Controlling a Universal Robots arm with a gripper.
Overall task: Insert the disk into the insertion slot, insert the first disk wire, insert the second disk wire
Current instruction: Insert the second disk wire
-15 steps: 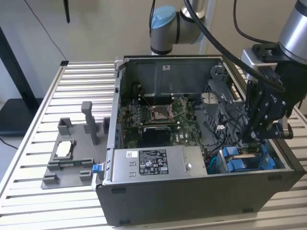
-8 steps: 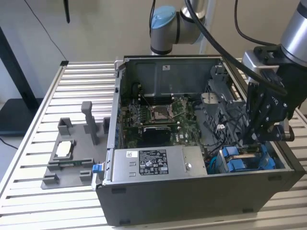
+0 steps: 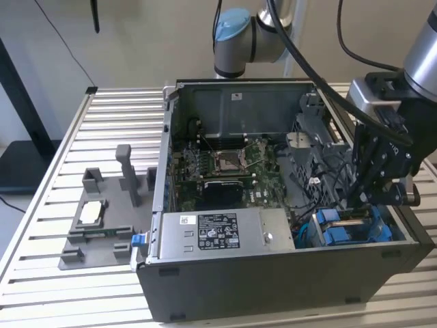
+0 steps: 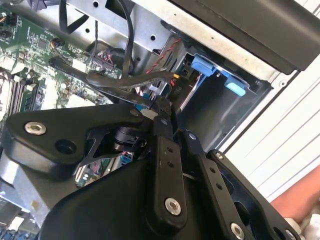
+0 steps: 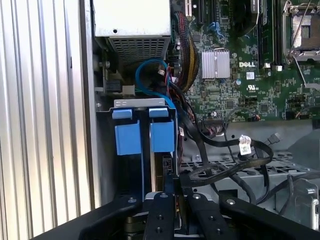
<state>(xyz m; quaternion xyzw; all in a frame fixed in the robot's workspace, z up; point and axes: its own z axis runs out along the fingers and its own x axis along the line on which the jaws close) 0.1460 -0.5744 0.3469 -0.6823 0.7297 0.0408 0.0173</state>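
Gripper (image 3: 374, 205) reaches down into the open computer case (image 3: 273, 287) at the exterior view's right, fingers (image 5: 165, 210) pressed together, apparently pinching a thin dark cable end. Just beyond the fingertips, the disk (image 5: 159, 172) sits edge-on in the drive bay, its blue carrier (image 5: 145, 135) tabs showing. Farther in: loose black cables (image 5: 235, 165), the motherboard (image 3: 229, 167), then the grey power supply (image 3: 218, 232).

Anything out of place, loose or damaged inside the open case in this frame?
Nothing looks damaged. Black cables lie loose across the drive cage beside the blue carrier tabs, unplugged ends showing. The gripper is down over that bay.
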